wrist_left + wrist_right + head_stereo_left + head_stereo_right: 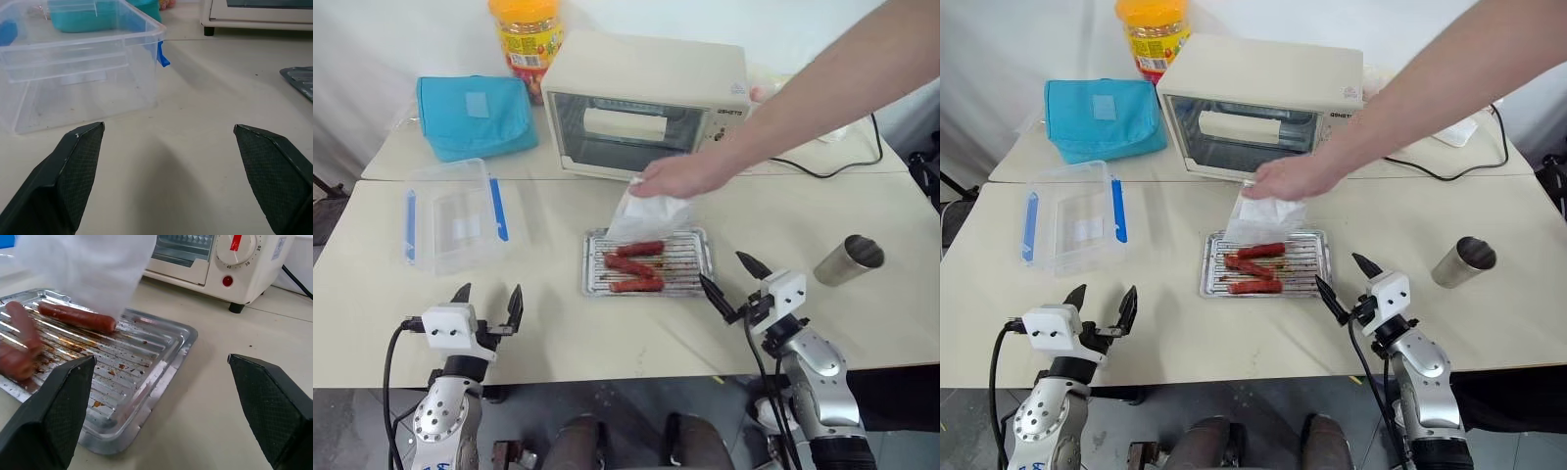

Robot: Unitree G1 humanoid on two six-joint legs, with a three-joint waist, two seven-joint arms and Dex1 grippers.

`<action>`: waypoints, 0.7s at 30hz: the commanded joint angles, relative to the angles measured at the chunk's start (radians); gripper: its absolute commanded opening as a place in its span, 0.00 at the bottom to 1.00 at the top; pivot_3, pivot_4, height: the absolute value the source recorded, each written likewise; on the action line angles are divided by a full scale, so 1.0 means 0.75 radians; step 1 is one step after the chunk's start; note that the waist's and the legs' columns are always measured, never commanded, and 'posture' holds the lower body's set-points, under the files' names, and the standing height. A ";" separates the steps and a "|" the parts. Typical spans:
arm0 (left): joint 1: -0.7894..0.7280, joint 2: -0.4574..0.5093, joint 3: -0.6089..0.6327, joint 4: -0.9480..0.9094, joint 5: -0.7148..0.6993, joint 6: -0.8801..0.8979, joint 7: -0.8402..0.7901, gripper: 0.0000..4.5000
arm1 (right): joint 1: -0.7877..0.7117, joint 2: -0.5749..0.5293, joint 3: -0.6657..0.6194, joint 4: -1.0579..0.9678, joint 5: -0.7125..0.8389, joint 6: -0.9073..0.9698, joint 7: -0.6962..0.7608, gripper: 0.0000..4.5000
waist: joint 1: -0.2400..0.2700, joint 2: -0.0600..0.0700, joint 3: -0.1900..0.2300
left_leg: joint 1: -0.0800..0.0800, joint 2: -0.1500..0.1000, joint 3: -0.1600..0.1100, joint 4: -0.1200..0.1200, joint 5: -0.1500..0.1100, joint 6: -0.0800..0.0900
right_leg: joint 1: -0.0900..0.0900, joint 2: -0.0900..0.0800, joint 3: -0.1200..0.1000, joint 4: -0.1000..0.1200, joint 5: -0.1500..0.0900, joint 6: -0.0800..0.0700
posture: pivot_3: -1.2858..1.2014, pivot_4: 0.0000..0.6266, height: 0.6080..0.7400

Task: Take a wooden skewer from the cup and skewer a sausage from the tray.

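Tray (700,257) w/ three sausages (633,264) sits centre frame; cup (849,259) at right, upright. Person's hand (677,176) holds a white sheet (644,213) over tray. Right gripper (728,279) wide open, empty, beside tray's right rim. Left gripper (488,298) lower left, open, empty.

I'm looking down on two pale beige tables (558,343) pushed together, a seam running between them; a white wall (391,39) behind, grey floor (636,401) under the near edge.
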 commanded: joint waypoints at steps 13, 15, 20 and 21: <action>0.043 0.061 0.016 -0.054 -0.025 -0.027 -0.084 1.00 | 0.055 -0.122 -0.046 -0.142 0.121 0.035 0.135 1.00 | 0.000 0.000 0.000 | 0.000 0.000 0.000 0.000 0.000 0.000 | 0.000 0.000 0.000 0.000 0.000 0.000 | 0.52 0.24 1.00; 0.055 0.109 0.019 -0.067 -0.073 -0.025 -0.163 1.00 | 0.063 -0.188 -0.053 -0.145 0.152 0.037 0.223 1.00 | 0.001 0.000 0.000 | 0.000 0.000 0.000 0.000 0.000 0.000 | 0.000 0.000 0.000 -0.001 0.000 0.000 | 0.52 0.24 1.00; 0.111 0.277 0.048 -0.112 -0.200 -0.005 -0.394 1.00 | 0.074 -0.298 -0.046 -0.139 0.209 0.044 0.382 1.00 | -0.001 0.000 0.000 | 0.000 0.001 0.000 0.000 0.000 0.000 | 0.000 0.000 0.000 -0.001 0.000 0.000 | 0.52 0.24 1.00; 0.124 0.310 0.058 -0.119 -0.229 0.000 -0.439 1.00 | 0.072 -0.310 -0.044 -0.141 0.221 0.048 0.408 1.00 | -0.001 0.000 0.000 | 0.000 0.001 0.000 0.000 0.000 0.000 | 0.000 0.000 0.000 -0.001 0.000 0.000 | 0.52 0.24 1.00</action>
